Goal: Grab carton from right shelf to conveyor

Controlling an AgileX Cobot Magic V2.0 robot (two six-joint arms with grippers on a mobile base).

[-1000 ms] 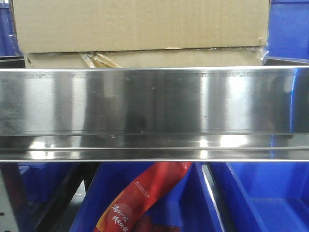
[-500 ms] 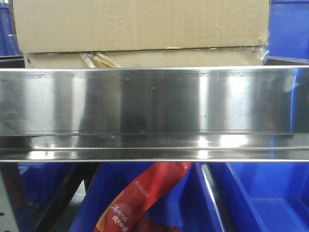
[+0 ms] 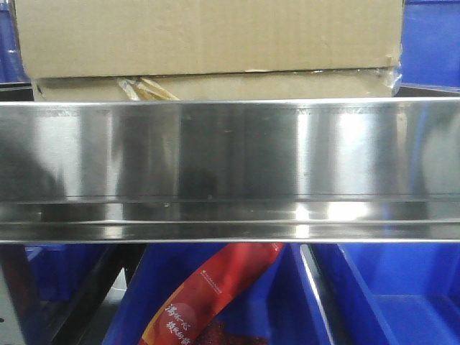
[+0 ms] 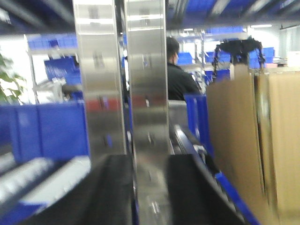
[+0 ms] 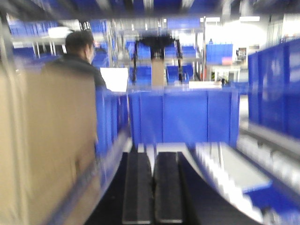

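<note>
A large brown carton (image 3: 208,39) fills the top of the front view, behind a steel shelf rail (image 3: 230,165). It also shows at the right of the left wrist view (image 4: 253,140) and at the left of the right wrist view (image 5: 42,145). My left gripper (image 4: 150,164) is open and empty, with steel uprights (image 4: 145,84) showing between its dark fingers (image 4: 112,192). My right gripper (image 5: 153,187) is shut and empty, to the right of the carton. Both wrist views are blurred.
Blue bins (image 3: 388,287) sit under the rail, one holding a red packet (image 3: 208,295). Pale conveyor rollers show at lower left of the left wrist view (image 4: 33,178) and lower right of the right wrist view (image 5: 234,178). A person in black (image 4: 180,77) stands behind.
The carton has shifted slightly to the left in the front view. Dark reflections on the steel rail have spread, mostly at its left end.
</note>
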